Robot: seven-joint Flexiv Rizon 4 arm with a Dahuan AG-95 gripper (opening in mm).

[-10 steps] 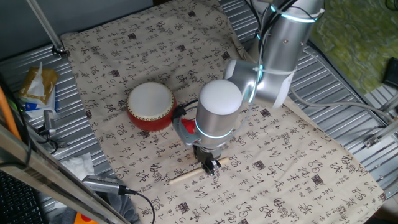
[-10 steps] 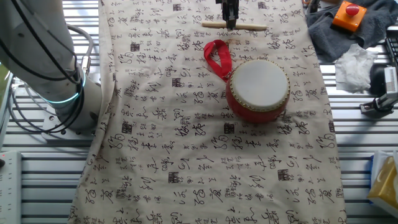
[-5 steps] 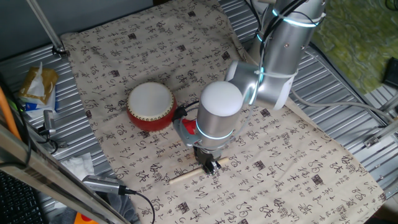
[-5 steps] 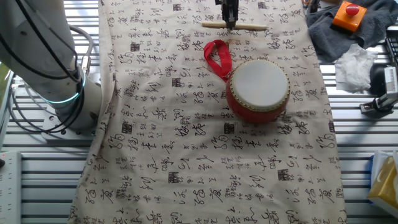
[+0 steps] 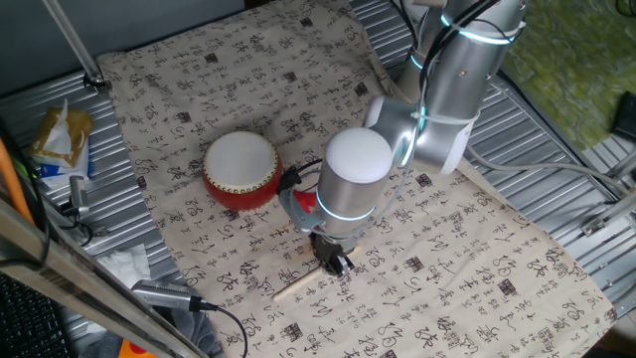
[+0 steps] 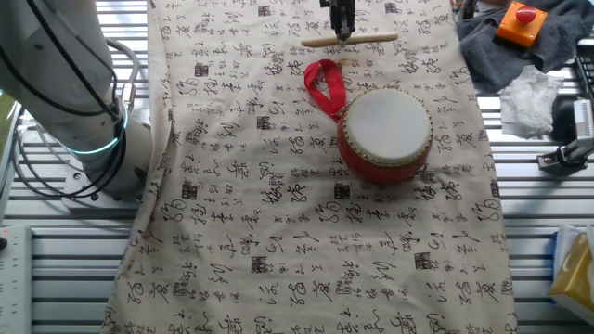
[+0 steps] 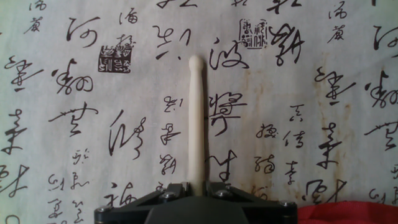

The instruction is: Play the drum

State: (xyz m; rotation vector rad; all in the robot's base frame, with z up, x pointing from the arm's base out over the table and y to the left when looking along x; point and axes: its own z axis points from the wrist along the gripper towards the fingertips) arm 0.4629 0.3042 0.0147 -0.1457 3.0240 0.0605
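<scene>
The red drum (image 5: 239,170) with its white head sits on the patterned cloth; in the other fixed view the drum (image 6: 383,134) has its red ribbon loop (image 6: 324,87) lying beside it. My gripper (image 5: 335,263) is a short way in front of the drum and is shut on a thin pale wooden stick (image 5: 296,286). The stick (image 6: 349,39) shows slightly tilted in the other fixed view, under the gripper (image 6: 342,32). In the hand view the stick (image 7: 196,118) runs straight out from between the jaws of the gripper (image 7: 197,188), above the cloth.
The cloth (image 5: 199,109) with black characters covers the table. A paper bag (image 5: 60,139) and cables lie at the left edge. A grey rag with an orange device (image 6: 524,23) and white tissue (image 6: 531,97) lie at the cloth's side.
The stick's free end has tilted slightly; the arm's upper part has shifted a little. The drum has not moved.
</scene>
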